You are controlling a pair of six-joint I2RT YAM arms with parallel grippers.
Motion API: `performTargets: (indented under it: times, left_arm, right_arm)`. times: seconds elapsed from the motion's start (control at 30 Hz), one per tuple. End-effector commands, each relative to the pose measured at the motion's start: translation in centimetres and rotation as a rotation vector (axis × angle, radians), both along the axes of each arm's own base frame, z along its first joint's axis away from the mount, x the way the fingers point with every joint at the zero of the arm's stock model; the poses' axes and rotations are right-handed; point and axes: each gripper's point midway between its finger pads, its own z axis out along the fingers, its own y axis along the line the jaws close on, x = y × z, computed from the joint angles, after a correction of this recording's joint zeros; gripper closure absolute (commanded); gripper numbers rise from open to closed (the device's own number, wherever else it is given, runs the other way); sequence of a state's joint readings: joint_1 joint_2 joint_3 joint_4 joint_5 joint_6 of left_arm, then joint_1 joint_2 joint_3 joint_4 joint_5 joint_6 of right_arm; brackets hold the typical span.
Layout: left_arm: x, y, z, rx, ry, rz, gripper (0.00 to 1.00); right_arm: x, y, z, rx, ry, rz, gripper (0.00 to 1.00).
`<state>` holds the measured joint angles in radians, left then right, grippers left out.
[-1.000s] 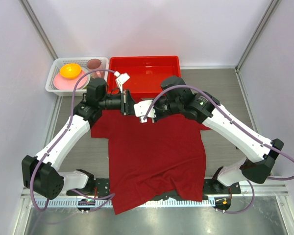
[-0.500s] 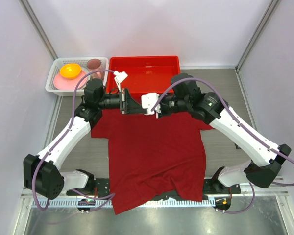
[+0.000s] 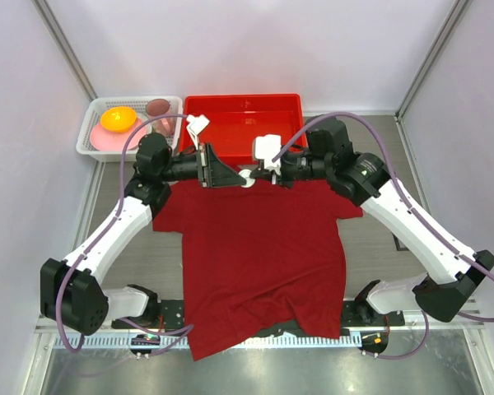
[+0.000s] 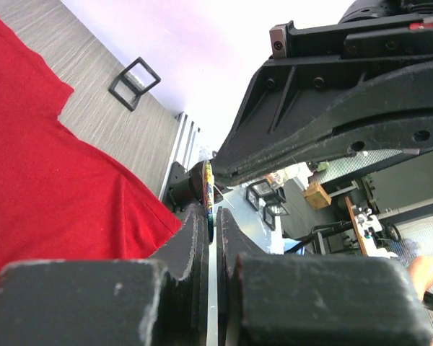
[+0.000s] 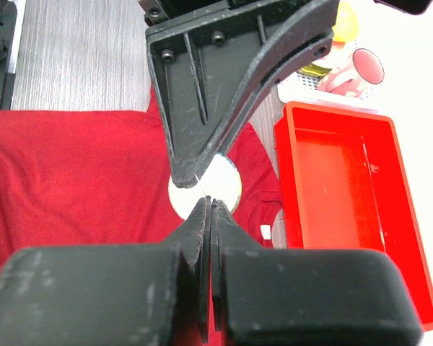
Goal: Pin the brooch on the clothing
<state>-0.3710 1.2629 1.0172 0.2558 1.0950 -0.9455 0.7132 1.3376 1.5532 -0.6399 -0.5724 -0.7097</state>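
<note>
Brooch [image 3: 246,178]: sits pinched in the left pincer [image 3: 233,178], now over the shirt [image 3: 263,247] collar, nearer the tray [image 3: 243,99] than a second ago. Right pincer [image 3: 260,174]: pressed together, tips at the disc. Suggests working the pin in midair; nothing fastened yet.
</note>
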Motion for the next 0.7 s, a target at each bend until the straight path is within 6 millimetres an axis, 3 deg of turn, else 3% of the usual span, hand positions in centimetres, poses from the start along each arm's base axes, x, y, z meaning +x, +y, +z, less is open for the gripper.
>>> performTargets:
  times: [0.0,0.27,0.3,0.33,0.4,0.43,0.5,0.53,0.6,0.67]
  left_arm:
    - [-0.6,0.3,1.7,-0.047,-0.056,-0.034,1.0]
    - [-0.8,0.3,1.8,-0.03,-0.118,-0.05,1.0]
    - [-0.8,0.4,1.6,-0.015,-0.132,-0.054,1.0]
    - [-1.1,0.6,1.6,0.015,-0.123,-0.055,1.0]
    - [-0.7,0.9,0.7,0.074,-0.243,-0.044,1.0]
    - [-1.3,1.3,-0.6,0.127,-0.18,-0.05,1.0]
    - [-1.5,1.6,-0.6,0.16,-0.269,-0.066,1.0]
    - [-1.9,1.8,-1.0,0.177,-0.241,-0.078,1.0]
    - [-2.2,1.9,-0.9,0.181,-0.26,-0.093,1.0]
    - [-2.6,2.0,-1.0,0.187,-0.293,-0.11,1.0]
  right_arm:
    - [0.0,-0.6,2.7,0.106,-0.008,-0.023,0.99]
    - [0.1,-0.7,3.6,0.167,0.044,-0.067,0.99]
    - [0.3,-0.7,3.6,0.168,0.067,-0.081,0.97]
    - [0.2,-0.7,4.8,0.182,0.061,-0.083,0.81]
    - [0.3,-0.6,3.6,0.132,0.137,-0.098,0.68]
    - [0.2,-0.6,4.6,0.141,0.145,-0.104,0.6]
    - [0.3,-0.4,2.5,0.08,0.257,-0.125,0.55]
    - [0.1,-0.2,2.6,0.073,0.293,-0.119,0.52]
    - [-0.4,0.2,0.6,0.019,0.412,-0.119,0.51]
    - [-0.7,0.4,0.4,0.028,0.465,-0.117,0.51]
